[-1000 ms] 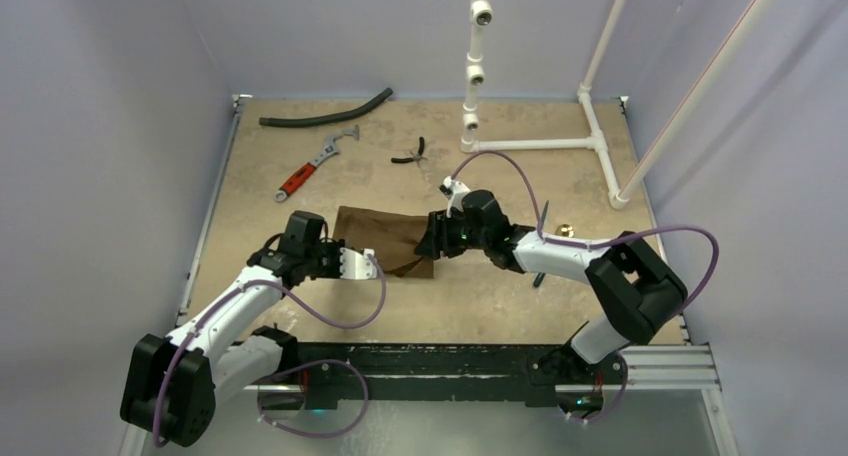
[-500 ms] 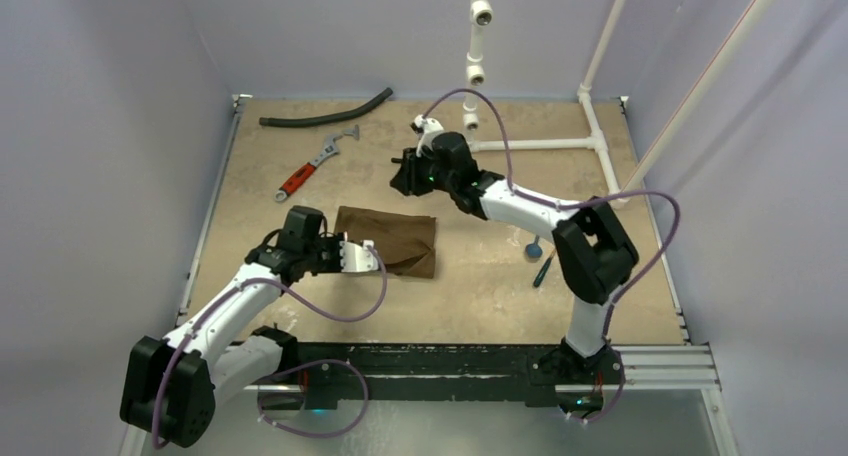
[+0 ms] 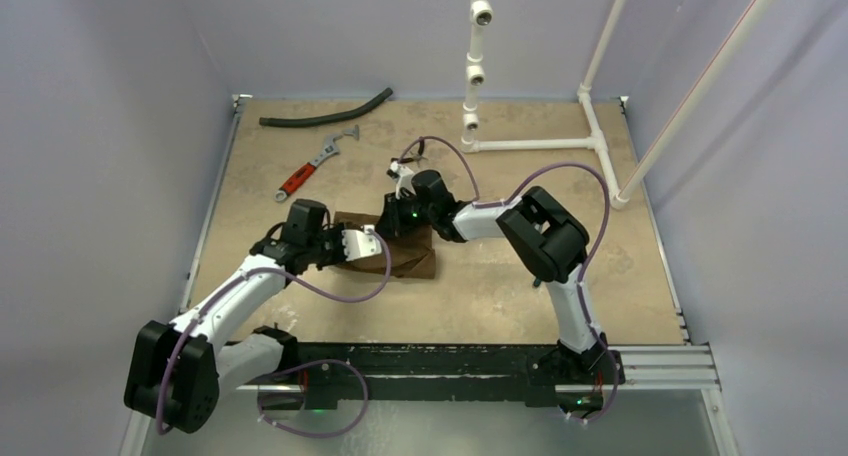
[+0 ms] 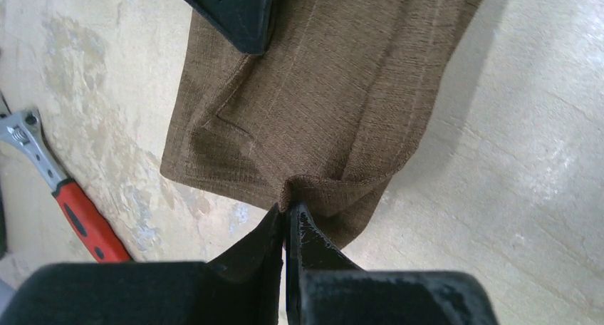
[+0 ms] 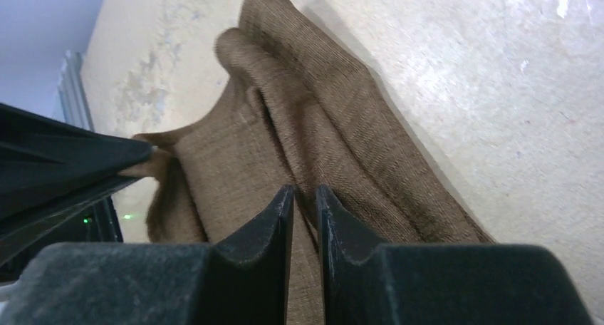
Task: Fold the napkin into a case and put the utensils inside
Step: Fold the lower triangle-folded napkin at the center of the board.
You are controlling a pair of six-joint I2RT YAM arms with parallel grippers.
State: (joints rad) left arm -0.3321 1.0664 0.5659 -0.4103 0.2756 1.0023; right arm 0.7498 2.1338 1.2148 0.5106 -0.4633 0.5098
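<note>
Brown woven cloth, the napkin (image 3: pixel 415 258), lies folded into a rough oblong near the middle of the tan bench (image 3: pixel 620 266), with both arms reaching in over it. The left fingers (image 4: pixel 286 214) are pressed fully together on the napkin's left edge, and the cloth puckers into a small bunch where they pinch it. That end looks slightly raised, casting a shadow on the bench. The right fingers (image 5: pixel 290 197) come in from the far side and point down at the napkin's upper surface. They stand a narrow slit apart over a soft ridge of cloth; whether they have caught any of it I cannot tell. A red-handled wrench (image 3: pixel 312 166) lies on the bench behind and to the left, apart from the napkin. A black hose (image 3: pixel 325 114) rests near the far edge, and a white pipe frame (image 3: pixel 530 144) stands at the far right.
</note>
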